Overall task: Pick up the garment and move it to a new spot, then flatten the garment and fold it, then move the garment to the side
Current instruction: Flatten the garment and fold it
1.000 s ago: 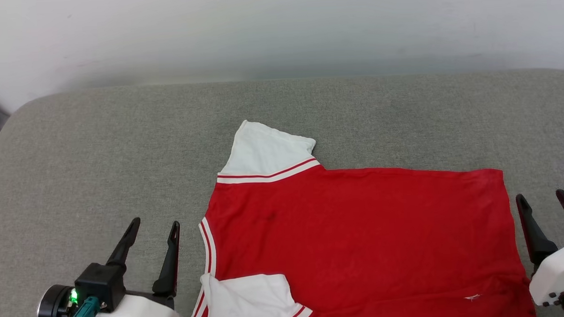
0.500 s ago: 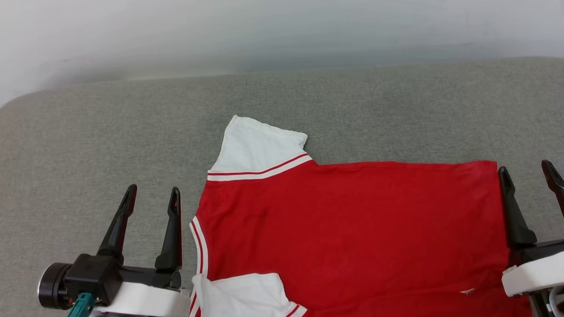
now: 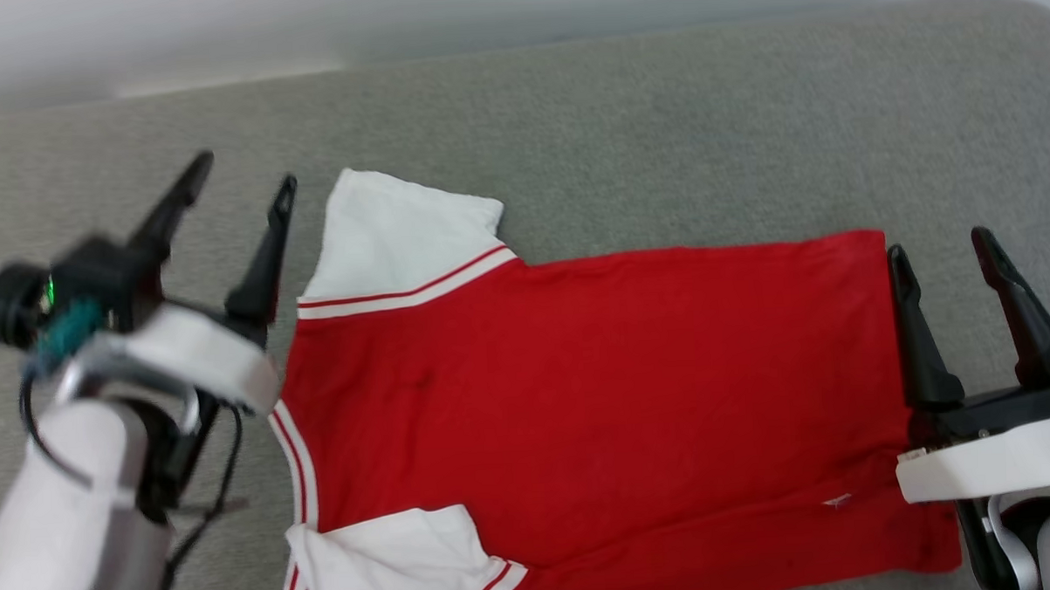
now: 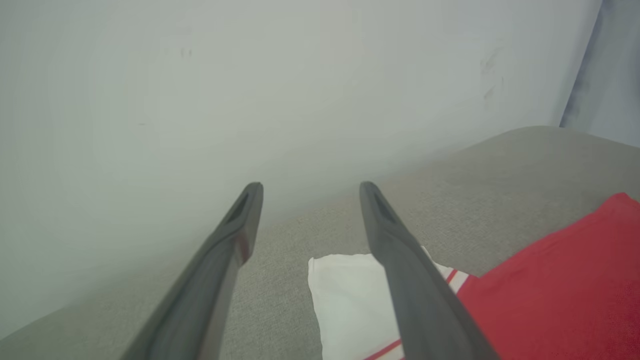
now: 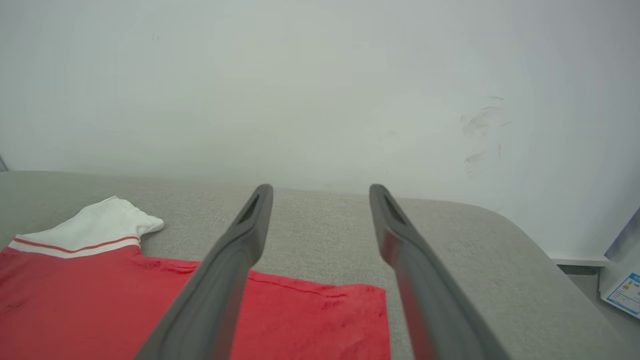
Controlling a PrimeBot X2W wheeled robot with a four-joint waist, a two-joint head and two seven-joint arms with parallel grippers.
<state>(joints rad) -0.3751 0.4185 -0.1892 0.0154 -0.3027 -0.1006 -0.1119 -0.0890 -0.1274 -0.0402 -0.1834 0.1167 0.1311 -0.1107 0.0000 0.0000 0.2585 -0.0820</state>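
Observation:
The garment (image 3: 598,388), a red T-shirt with white sleeves and red-white trim, lies flat on the grey cushion, neck to the left, hem to the right. Its far white sleeve (image 3: 400,229) points away from me. The near sleeve (image 3: 385,553) is folded onto the red body. My left gripper (image 3: 241,169) hovers open just left of the far sleeve, holding nothing. My right gripper (image 3: 941,245) stands open at the far corner of the hem, empty. In the left wrist view that sleeve (image 4: 350,295) lies under the right finger. The right wrist view shows the hem corner (image 5: 350,310) between the fingers.
The grey cushioned surface (image 3: 659,133) extends behind and to both sides of the shirt. A pale wall (image 5: 320,90) rises right behind it. The cushion's rounded right end (image 5: 540,260) drops off beside a box with a label (image 5: 622,290).
The head camera has tilted down and shifted. My left gripper has risen and moved forward, from beside the neck to beside the far sleeve. The right gripper has advanced along the hem edge.

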